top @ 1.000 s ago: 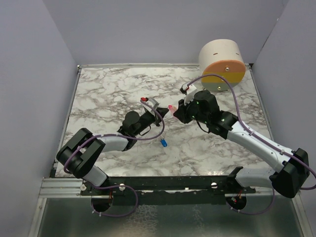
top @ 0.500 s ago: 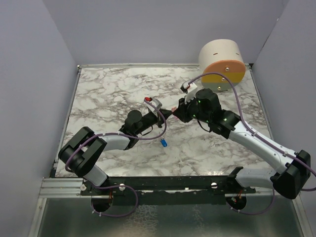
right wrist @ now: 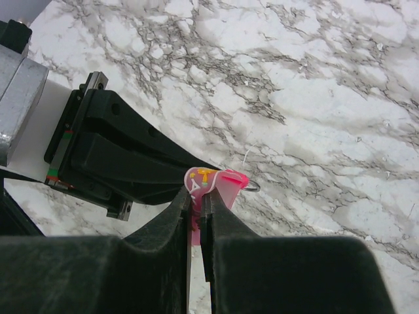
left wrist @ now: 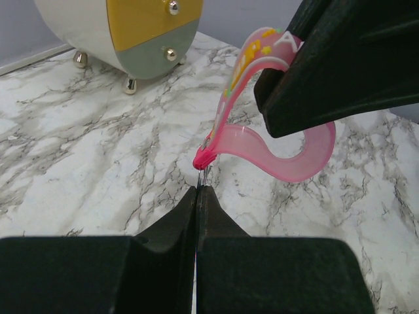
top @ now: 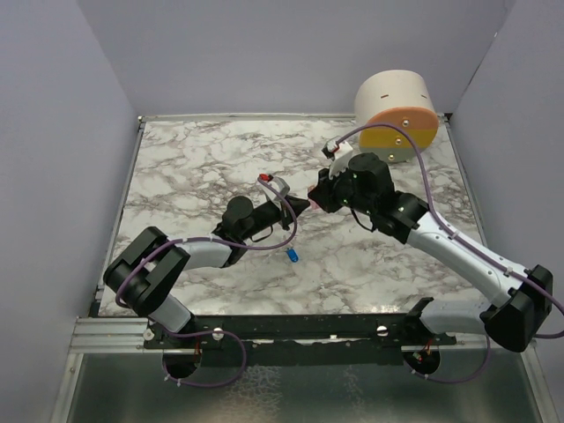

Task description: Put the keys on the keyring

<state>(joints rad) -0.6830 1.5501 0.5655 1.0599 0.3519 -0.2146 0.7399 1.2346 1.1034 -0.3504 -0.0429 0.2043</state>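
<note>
Left wrist view: our left jaws pinched shut on the keyring (left wrist: pixel 288 167) wire, and our right jaws clamped its bent pink tag (right wrist: pixel 213 182). The key (top: pixel 291 256) lay apart on the bench (top: pixel 194 167). We judged one arm should release gently and fetch it.

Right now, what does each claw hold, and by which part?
Both hold the keyring: the right claw pinches its bent pink tag, the left claw seems to pinch the wire ring. The blue key lies unheld on the table.

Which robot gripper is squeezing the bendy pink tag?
The right gripper pinches the pink tag; the left gripper nips only the silver ring at its end.
</note>
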